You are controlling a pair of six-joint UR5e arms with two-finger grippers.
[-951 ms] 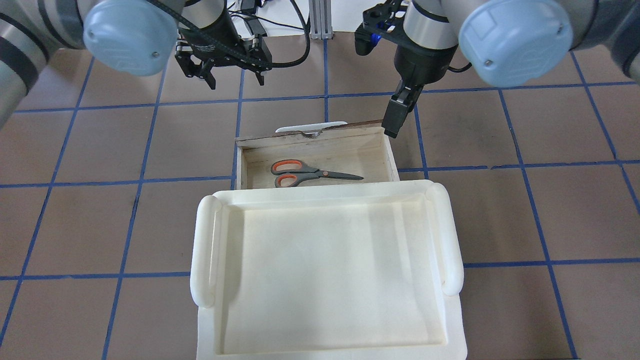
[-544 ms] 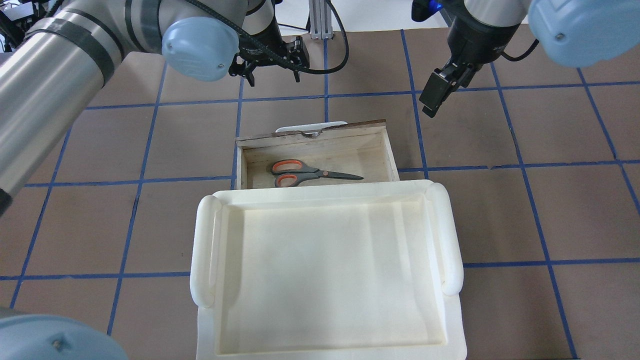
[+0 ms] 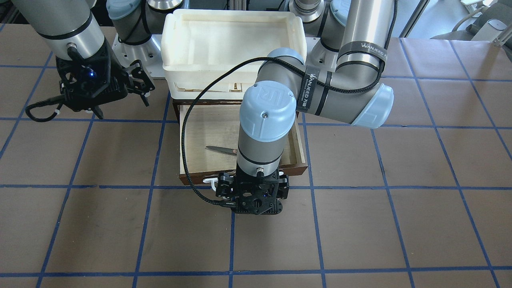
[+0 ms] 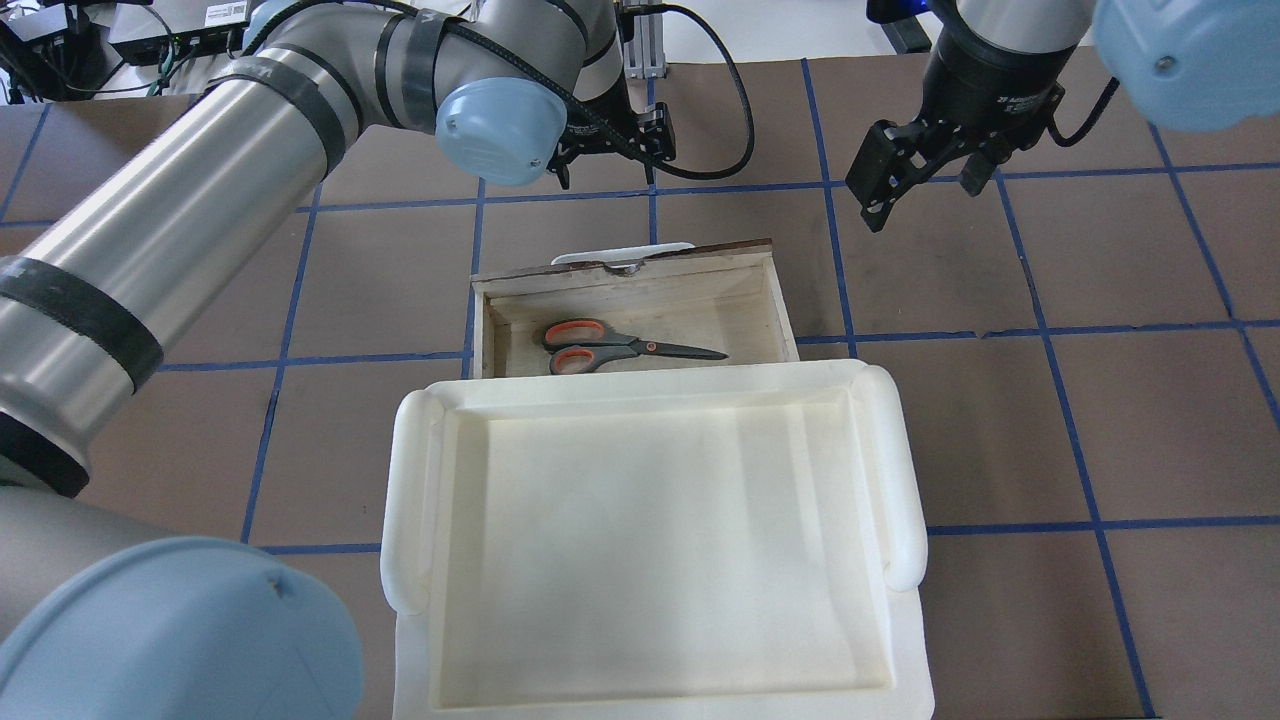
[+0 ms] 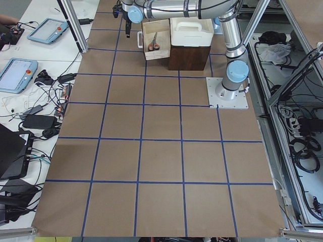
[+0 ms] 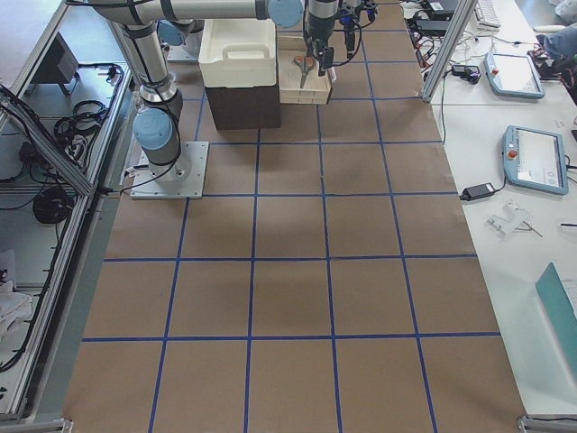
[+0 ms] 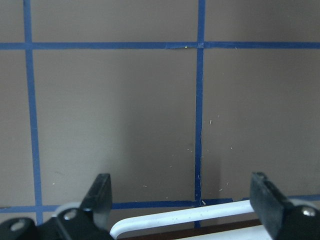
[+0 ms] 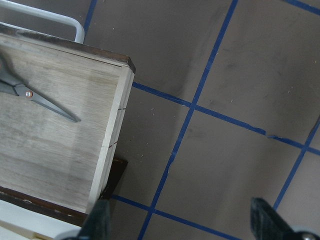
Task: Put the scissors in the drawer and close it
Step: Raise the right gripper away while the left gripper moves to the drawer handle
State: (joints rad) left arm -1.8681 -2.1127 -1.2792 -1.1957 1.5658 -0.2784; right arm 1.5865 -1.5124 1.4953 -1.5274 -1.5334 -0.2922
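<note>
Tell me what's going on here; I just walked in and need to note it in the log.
The scissors already lie inside the open drawer. The left arm's end effector is open well above the drawer's white handle, its fingers wide apart and not gripping it. The right arm's end effector is open and empty, off to the drawer's side. So the scissors are in, and the drawer is not yet pushed shut.
</note>
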